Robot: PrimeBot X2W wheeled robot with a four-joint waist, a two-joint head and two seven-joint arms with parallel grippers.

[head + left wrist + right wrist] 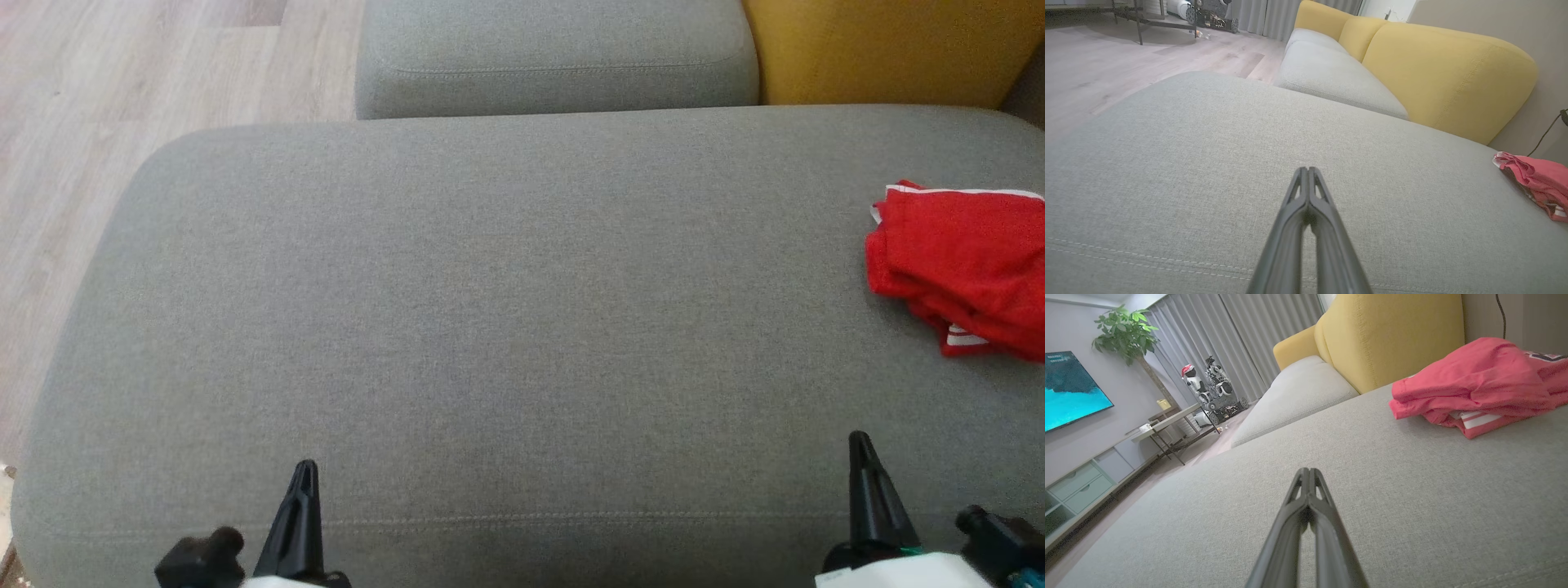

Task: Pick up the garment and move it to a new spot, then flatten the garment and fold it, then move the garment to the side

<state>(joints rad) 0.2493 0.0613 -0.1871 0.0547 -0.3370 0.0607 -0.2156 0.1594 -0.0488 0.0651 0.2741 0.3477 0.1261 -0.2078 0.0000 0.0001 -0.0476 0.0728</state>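
The garment [963,265] is red with white stripes and lies folded in a loose bundle at the far right of the grey cushion [490,327]. It also appears at the right edge of the left wrist view as the garment [1537,181], and up close as the garment [1478,384] in the right wrist view. My left gripper [304,467] sits low at the cushion's front left, shut with nothing in it, its tips [1306,169] pressed together. My right gripper [859,439] is at the front right, below the garment and apart from it, likewise shut and empty [1306,470].
A second grey seat cushion [555,57] lies behind the big one, with a yellow backrest [890,49] at the back right. Wooden floor [122,98] runs along the left. Further off stand a folding table [1167,424], a parked robot [1212,388] and a low TV cabinet [1077,486].
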